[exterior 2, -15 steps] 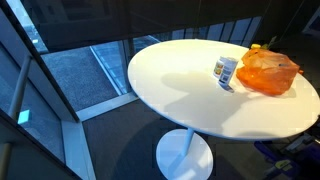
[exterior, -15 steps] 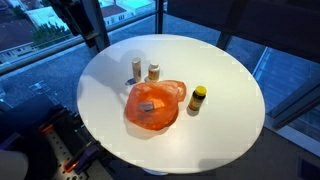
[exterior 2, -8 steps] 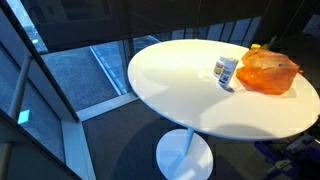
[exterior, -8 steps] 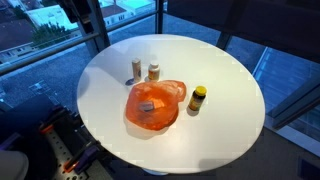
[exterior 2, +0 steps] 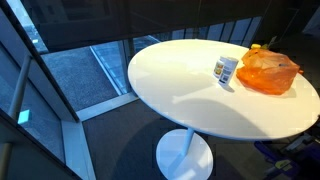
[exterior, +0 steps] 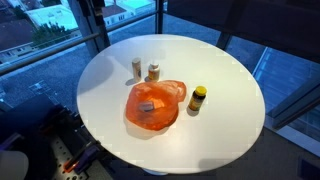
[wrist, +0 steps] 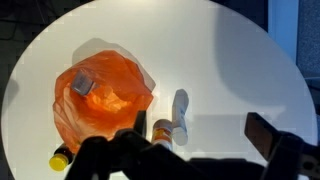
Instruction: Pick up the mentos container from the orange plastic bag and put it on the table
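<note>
Above table [wrist: 230, 60], end effector [wrist: 195, 150] spread wide, empty.

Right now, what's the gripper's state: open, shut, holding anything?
Gripper: open, holding nothing, above the table. The mentos container lies in the orange plastic bag.

The gripper [wrist: 190, 152] hangs high, facing down — jaws spread wide apart (wrist view), dark fingers [wrist: 285, 150] low in frame.
</note>
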Robot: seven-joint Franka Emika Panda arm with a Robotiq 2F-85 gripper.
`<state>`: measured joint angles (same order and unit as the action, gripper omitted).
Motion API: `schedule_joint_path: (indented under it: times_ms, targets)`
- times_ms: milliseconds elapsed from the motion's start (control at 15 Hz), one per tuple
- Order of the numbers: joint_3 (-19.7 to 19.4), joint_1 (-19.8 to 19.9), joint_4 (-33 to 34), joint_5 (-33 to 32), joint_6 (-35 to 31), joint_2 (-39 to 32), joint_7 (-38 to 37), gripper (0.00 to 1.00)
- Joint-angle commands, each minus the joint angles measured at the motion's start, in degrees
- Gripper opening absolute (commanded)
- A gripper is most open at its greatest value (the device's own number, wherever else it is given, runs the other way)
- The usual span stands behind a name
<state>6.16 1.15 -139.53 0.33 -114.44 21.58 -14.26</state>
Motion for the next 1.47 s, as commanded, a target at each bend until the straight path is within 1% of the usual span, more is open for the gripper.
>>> schedule_joint_path:
  times_ms: [0, 267, 467, 800, 1067, 1200, 1267, 1400]
  targets:
    - [-1.68, 1.3, 6.27, -1.22, 3.24, -6.25, -1.51, 1.0]
    - [-4.44, 2.87, 8.76, -1.43, 3.14, -10.87, -1.26, 1.0]
    - [-6.67, 3.98, 9.0, -1.72, 1.76, -13.02, -0.92, 1.0]
    - [-9.83, 5.52, 8.44, -1.49, -3.51, -15.79, -0.11, 1.0]
    - [-11.31, 6.0, 8.73, -1.4, -6.38, -18.16, -0.16, 1.0]
    - [-11.66, 5.81, 9.42, -0.17, -5.59, -18.4, 0.79, 1.0]
    - [-11.5, 5.62, 7.64, -0.75, -6.31, -17.79, -0.04, 1.0]
    - [-11.52, 5.59, 7.63, -0.74, -6.31, -18.03, -0.03, 1.0]
